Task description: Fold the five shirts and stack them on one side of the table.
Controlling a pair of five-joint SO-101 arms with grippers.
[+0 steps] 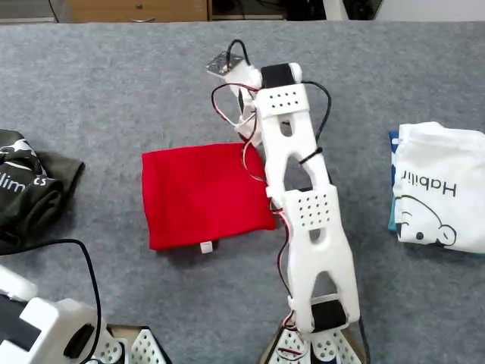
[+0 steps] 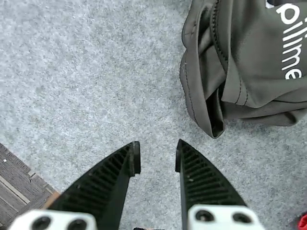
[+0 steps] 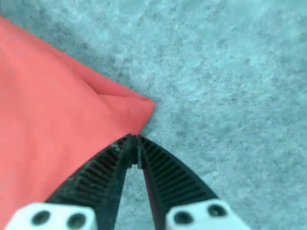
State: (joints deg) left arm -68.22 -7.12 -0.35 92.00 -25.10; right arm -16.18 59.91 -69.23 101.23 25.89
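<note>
**On the grey table: red shirt folded at centre, right pincer pressed together at its corner**

At the middle of the grey felt table (image 1: pixel 114 91) lies the red shirt (image 1: pixel 201 193), folded into a flat, roughly square packet with a small white tag showing at its near edge. The right arm (image 1: pixel 303 205) stretches from its base at the near edge out across the table, and passes over the red shirt's right side. In its wrist view, the right gripper (image 3: pixel 135 140) has its black ribbed fingers pressed together, with the tips right at the edge of the red cloth, just beside a folded corner. Whether any cloth is caught between them I cannot tell.

Near the left side, the left gripper (image 2: pixel 157 155) hangs over bare felt with its fingers spread and nothing between them. The dark olive shirt (image 2: pixel 240 62) is close by, lying in a rumpled, layered bundle at the table's left edge, with white lettering on it.

Over at the right edge, a white shirt (image 1: pixel 439 186) with a printed figure lies folded on top of a blue shirt (image 1: pixel 393 152), of which a thin strip shows. This pile is well apart from the red shirt.
</note>
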